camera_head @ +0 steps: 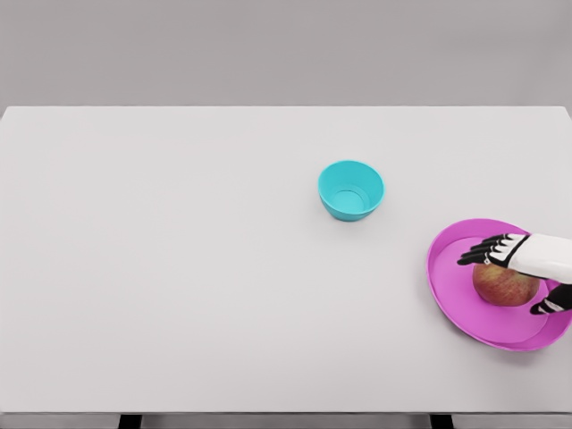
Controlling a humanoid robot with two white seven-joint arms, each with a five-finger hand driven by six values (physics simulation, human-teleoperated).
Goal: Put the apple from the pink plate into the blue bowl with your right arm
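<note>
The right hand reaches in from the right edge, fingers spread over the one apple, thumb beside it, not visibly clamped. The apple sits on the one pink plate. One blue bowl stands well apart on the table.

Simulated lab: bare white table

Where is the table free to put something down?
The whole left half of the table is bare, as are the strips behind and in front of the bowl. The right edge is crowded: plate, apple and right hand over it.
</note>
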